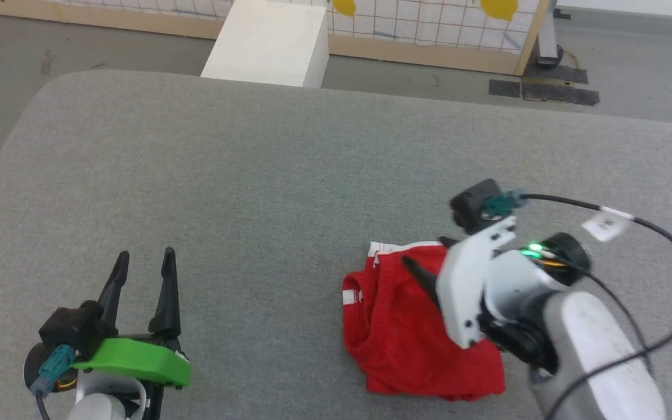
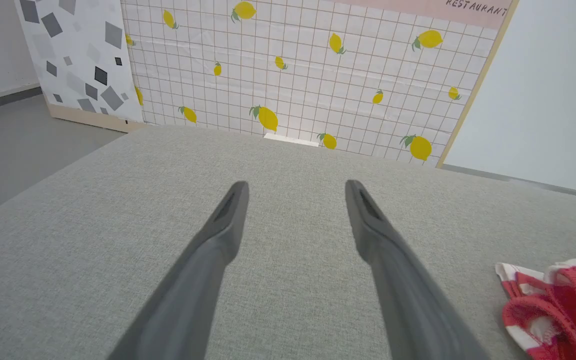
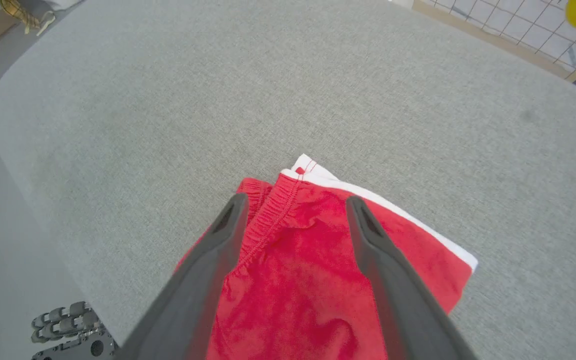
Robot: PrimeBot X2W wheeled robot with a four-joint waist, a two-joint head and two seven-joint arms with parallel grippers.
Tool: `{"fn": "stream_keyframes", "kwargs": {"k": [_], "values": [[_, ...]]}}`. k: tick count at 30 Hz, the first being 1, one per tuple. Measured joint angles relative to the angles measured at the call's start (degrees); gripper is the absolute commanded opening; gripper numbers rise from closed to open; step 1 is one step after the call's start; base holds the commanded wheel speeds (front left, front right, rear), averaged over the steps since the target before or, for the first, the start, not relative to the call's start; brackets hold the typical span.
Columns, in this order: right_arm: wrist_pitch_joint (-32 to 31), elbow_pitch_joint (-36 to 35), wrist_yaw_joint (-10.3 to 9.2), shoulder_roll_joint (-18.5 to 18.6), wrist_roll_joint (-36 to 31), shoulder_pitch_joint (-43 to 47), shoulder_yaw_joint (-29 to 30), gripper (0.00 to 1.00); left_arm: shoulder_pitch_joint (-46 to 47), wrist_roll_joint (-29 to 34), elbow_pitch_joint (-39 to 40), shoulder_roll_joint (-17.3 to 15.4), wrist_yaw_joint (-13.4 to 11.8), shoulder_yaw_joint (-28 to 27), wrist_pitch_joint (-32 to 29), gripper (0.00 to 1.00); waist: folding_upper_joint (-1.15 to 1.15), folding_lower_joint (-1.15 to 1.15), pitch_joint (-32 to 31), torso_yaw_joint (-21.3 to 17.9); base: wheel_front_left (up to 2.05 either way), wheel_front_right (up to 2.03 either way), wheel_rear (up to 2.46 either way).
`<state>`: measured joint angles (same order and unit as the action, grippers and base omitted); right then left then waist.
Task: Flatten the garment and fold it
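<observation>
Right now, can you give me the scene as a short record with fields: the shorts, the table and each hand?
shorts: red with a white stripe, a compact, rumpled bundle on the right part of the table
table: grey cloth top
left hand: open, holds nothing, at the near left, apart from the shorts
right hand: open, fingers spread over the shorts; contact cannot be told
beyond the table: white box, lemon-print panel
</observation>
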<state>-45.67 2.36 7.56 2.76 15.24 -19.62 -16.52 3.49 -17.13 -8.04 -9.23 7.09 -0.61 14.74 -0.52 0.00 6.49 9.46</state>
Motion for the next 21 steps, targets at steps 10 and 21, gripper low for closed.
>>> {"fn": "stream_keyframes", "kwargs": {"k": [10, 21], "values": [[-5.26, -7.17, 0.0, 0.12, -7.95, 11.11, 11.39, 1.0, 0.01, -0.04, 0.71, -0.03, 0.0, 0.29, 0.0, 1.0, 0.0, 0.0, 1.33, -0.7, 0.0, 0.0, 0.0], [0.14, 5.47, 0.0, 0.09, -7.83, 11.63, 10.28, 1.0, 0.18, -1.64, 0.51, -0.74, 0.0, 1.43, 0.0, 1.0, 0.0, 0.0, 2.97, 1.04, 0.0, 0.0, 0.0]]}}
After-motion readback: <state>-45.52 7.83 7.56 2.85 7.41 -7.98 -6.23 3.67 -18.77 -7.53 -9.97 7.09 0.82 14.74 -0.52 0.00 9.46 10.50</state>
